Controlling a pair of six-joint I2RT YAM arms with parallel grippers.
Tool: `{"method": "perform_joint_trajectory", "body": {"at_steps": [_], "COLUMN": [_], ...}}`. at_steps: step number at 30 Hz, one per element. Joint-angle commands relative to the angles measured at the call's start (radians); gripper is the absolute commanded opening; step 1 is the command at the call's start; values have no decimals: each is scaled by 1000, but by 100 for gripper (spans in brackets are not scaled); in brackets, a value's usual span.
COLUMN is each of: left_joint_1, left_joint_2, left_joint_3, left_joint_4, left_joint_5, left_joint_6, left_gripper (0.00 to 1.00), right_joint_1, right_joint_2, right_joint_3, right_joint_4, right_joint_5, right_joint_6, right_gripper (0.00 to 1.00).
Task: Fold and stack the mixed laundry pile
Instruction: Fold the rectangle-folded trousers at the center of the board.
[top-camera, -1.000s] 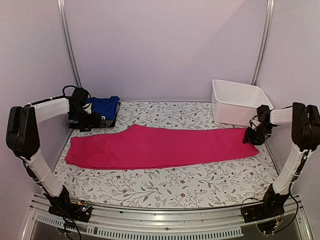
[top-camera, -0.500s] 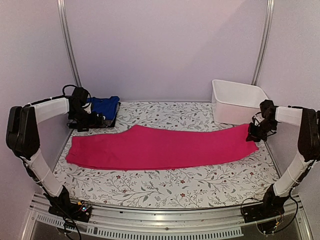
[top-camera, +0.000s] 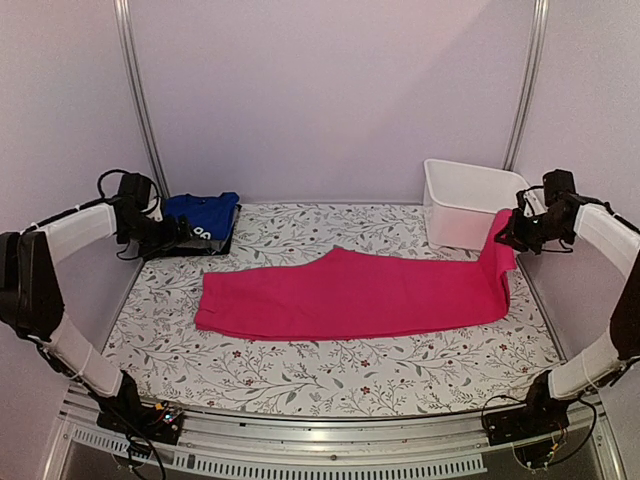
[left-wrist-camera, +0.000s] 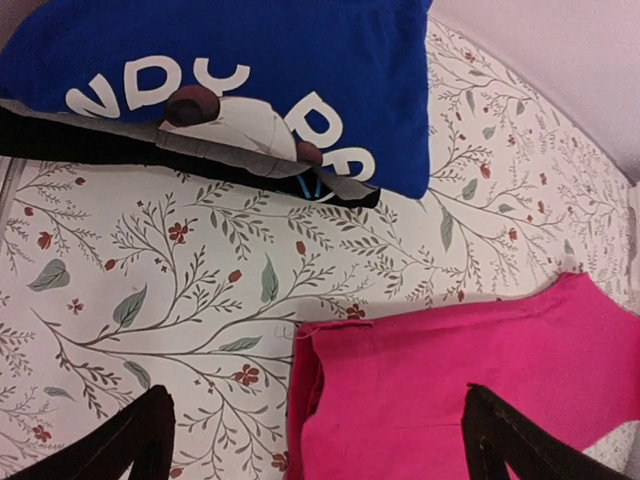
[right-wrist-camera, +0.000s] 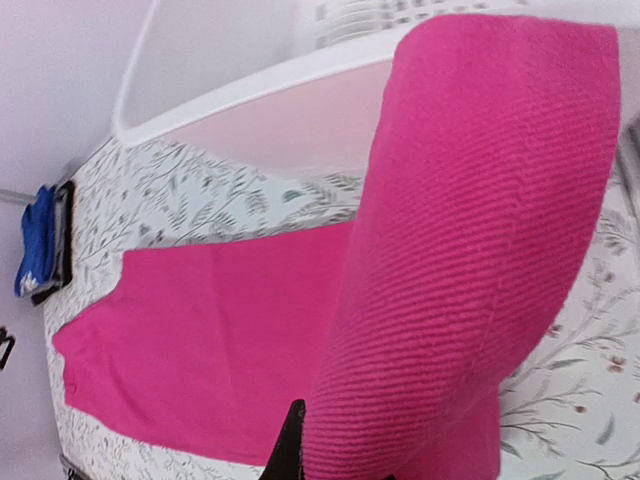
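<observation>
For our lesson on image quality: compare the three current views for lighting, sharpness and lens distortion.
Top external: soft, even, pinkish light, hardly any shadow under the pink garment, all sharp. Left wrist: crisp white print on the blue garment, fingers mere dark silhouettes. Right wrist: pink cloth fills part of the frame, weave visible; the white bin has a bowed, washed-out rim.

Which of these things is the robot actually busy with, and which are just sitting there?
In the job: pink garment, one end held up by the right gripper.
Just lying about: folded blue shirt at the far left; white bin; flowered table cover.
</observation>
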Motion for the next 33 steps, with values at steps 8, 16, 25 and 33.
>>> {"method": "perform_joint_trajectory", "body": {"at_steps": [8,16,25,33], "left_joint_1": [33,33,39,42], "left_joint_2": [-41,-108,-112,-115], "left_joint_3": [-85,-142,-157,-160], "left_joint_4": [69,71,54,49], "left_joint_5": [157,145,139,141], "left_joint_6": [-72,-84,-69,-51], "left_gripper": [100,100,100,100], "right_joint_1": [571,745,719,614], "right_joint_2": [415,788,791,555], "right_joint_3": [307,536,203,-11], "right_joint_4": [176,113,141,114], "right_joint_5": [-255,-247,-191,-131], "right_joint_6": [98,84,12,-54], "right_gripper": [0,0,0,0]}}
